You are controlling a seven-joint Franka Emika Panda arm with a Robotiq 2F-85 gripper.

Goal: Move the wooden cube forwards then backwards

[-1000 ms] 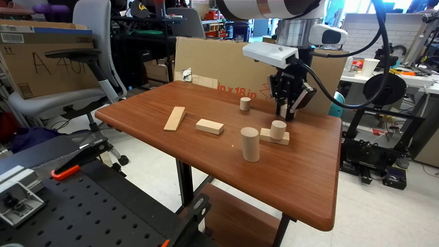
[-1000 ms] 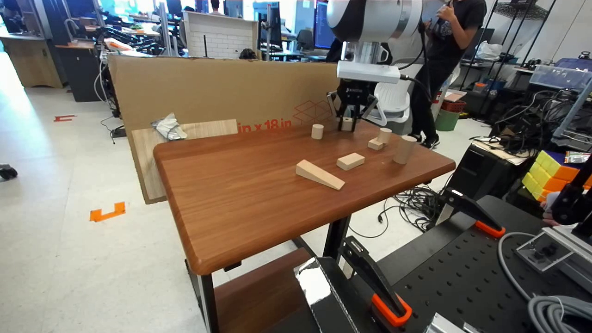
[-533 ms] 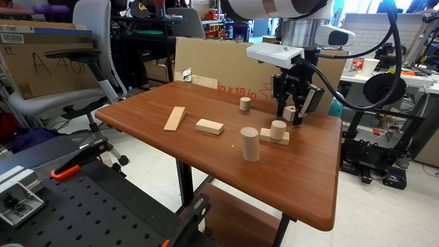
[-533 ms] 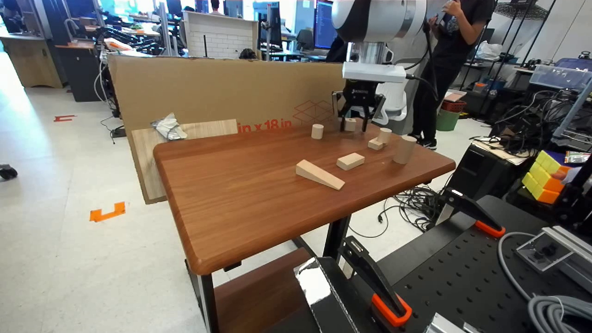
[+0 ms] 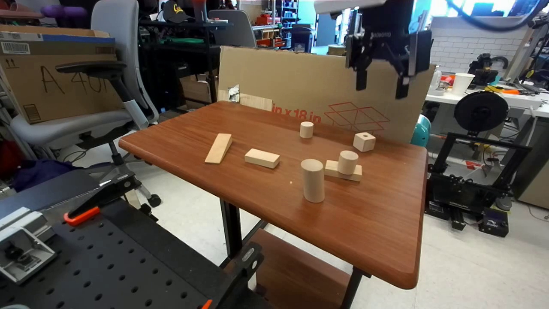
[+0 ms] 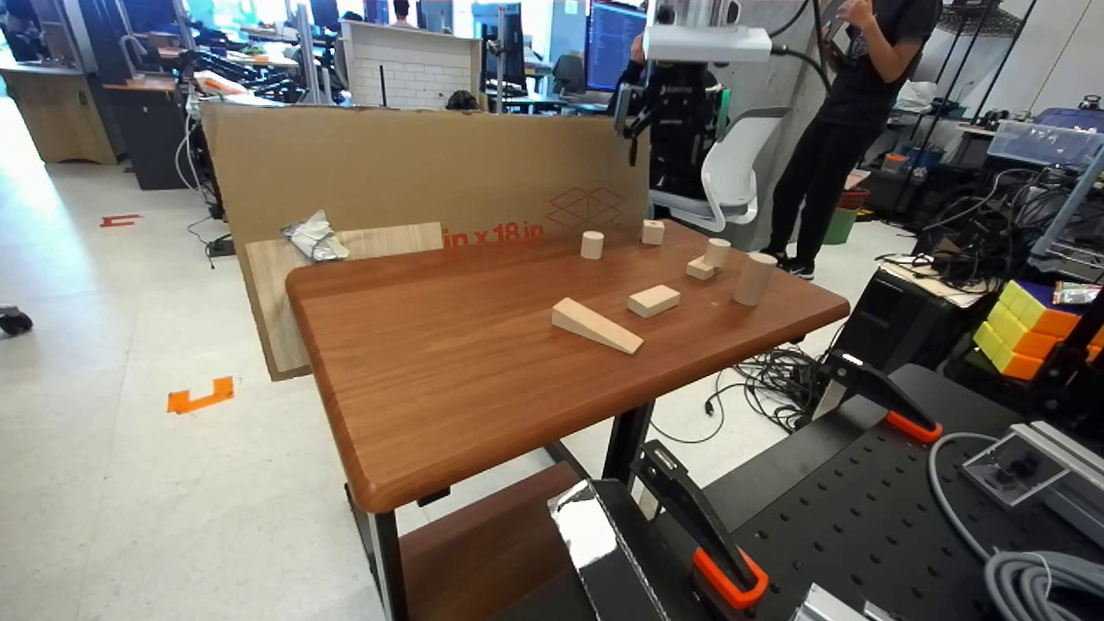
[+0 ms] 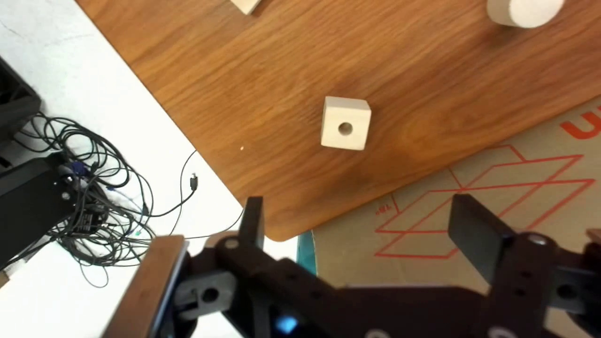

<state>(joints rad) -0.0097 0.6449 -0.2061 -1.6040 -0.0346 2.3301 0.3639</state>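
The wooden cube [image 5: 364, 143] is a pale block with a round hole in its top. It rests on the brown table near the back corner, close to the cardboard, and shows in both exterior views. In the wrist view the cube [image 7: 345, 126] lies beyond the fingertips, untouched. My gripper [image 5: 381, 92] hangs well above the cube and the tabletop. Its black jaws stand wide apart with nothing between them. Seen from the wrist, the gripper [image 7: 358, 199] frames only table corner and cardboard.
A short cylinder [image 5: 306, 130] stands left of the cube. Nearer the front are another cylinder [image 5: 348, 162] by a flat block [image 5: 331, 168], a tall cylinder [image 5: 313, 181], a rectangular block [image 5: 262, 158] and a wedge [image 5: 218, 148]. A cardboard sheet [image 5: 283, 73] rises behind the table edge.
The jaws have spread and let go of the cube, which stays on the table. My gripper has since risen straight up, well clear of it.
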